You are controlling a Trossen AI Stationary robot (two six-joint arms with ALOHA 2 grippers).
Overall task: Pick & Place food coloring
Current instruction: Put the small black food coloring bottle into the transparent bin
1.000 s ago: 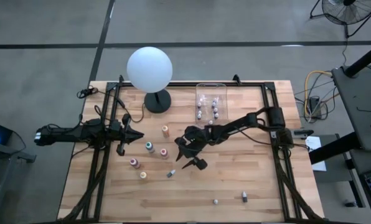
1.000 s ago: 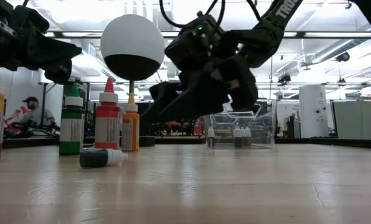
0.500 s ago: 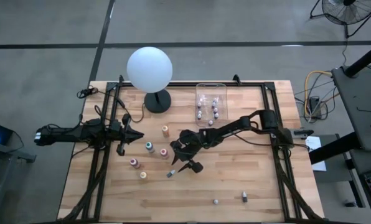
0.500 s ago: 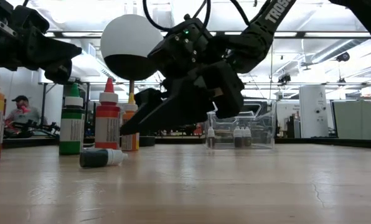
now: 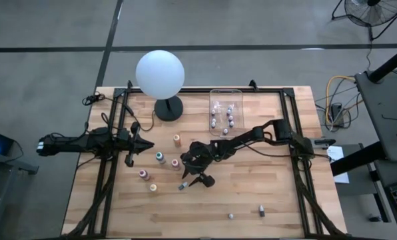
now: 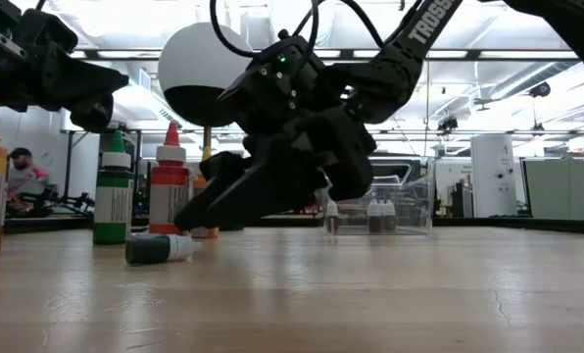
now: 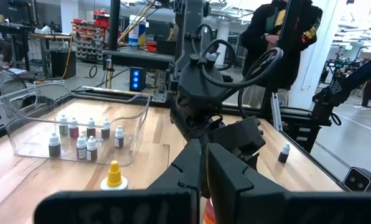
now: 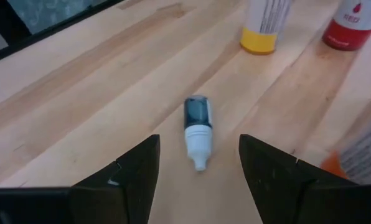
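We have the right gripper [image 5: 197,179] low over the tabletop [image 5: 278,200], its jaws standing well apart and holding nothing; the fallen dark bottle [image 8: 197,130] lies on its side just ahead of them, framed between the two fingers in the right wrist view, its white tip pointing toward the camera. We take the clear bin [image 5: 225,110] as our landmark; the fallen bottle [image 5: 182,186] rests well apart from it, toward the front of the tabletop and to the left, near the cluster of upright coloured bottles [image 5: 160,158]; the bin already holds several small bottles.

To do this step well, we judge the jaws should come down astride the bottle's body rather than its narrow tip, square across its length, low enough that the fingers nearly graze the wood; a round bottle lying flat may roll away if one finger touches first, so both should close together; we should also keep clear of the red bottle [image 8: 355,25] and the yellow bottle [image 8: 263,25] standing beyond it.

Against the earlier frames, the right arm has moved farther from the bin and dropped closer to the fallen bottle; its jaws keep the same spread; the left gripper [image 5: 130,148], jaws shut on nothing, waits unmoved at the left, far from the bin.
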